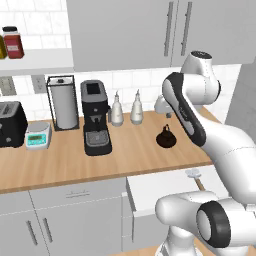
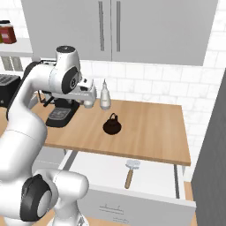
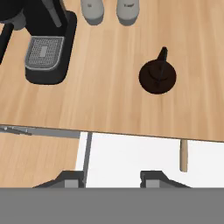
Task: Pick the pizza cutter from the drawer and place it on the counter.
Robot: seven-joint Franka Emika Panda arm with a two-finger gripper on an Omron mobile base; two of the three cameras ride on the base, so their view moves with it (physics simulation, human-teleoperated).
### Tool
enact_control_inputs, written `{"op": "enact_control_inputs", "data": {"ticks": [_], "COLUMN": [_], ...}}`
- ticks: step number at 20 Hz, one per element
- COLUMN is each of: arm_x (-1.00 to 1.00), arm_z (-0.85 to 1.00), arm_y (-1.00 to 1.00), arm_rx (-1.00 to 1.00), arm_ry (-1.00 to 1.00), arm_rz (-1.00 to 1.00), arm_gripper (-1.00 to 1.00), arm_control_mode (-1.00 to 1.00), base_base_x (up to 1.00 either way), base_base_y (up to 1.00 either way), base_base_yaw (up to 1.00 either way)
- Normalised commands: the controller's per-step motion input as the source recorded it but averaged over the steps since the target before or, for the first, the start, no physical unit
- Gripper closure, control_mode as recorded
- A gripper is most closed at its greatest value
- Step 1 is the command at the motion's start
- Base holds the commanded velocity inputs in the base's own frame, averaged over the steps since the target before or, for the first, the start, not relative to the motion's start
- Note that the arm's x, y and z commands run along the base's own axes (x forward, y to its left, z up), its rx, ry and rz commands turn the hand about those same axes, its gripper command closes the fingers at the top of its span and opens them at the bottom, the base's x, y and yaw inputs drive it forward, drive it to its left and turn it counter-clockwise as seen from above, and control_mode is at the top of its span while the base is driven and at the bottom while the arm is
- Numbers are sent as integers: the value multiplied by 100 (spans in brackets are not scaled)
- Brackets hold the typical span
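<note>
1. Dark fingertips of your gripper stood apart, holding and touching nothing.
2. Your pizza cutter lay inside the open drawer.
3. The gripper hung above the counter.

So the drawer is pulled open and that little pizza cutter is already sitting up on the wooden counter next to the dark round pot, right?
Not quite. The drawer is open, but the pizza cutter still lies inside it, on the white bottom, below the counter edge. The dark round pot stands alone on that part of the counter. The right base view shows this most clearly.
</note>
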Motion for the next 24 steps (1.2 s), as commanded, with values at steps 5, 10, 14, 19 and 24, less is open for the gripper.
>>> {"op": "enact_control_inputs", "data": {"ticks": [5,10,14,19,24], "arm_x": [-7,-15,-10,-8,0], "arm_z": [0,0,-10,-25,-30], "arm_y": [-23,-80,-86,-86,-73], "arm_rx": [0,0,0,0,0], "arm_ry": [0,1,2,1,1], "arm_rz": [0,0,0,0,0], "arm_gripper": [-100,-100,-100,-100,-100], "arm_control_mode": [-100,-100,-100,-100,-100], "base_base_x": [0,0,0,0,0], "base_base_y": [0,0,0,0,0], "base_base_yaw": [0,0,0,0,0]}}
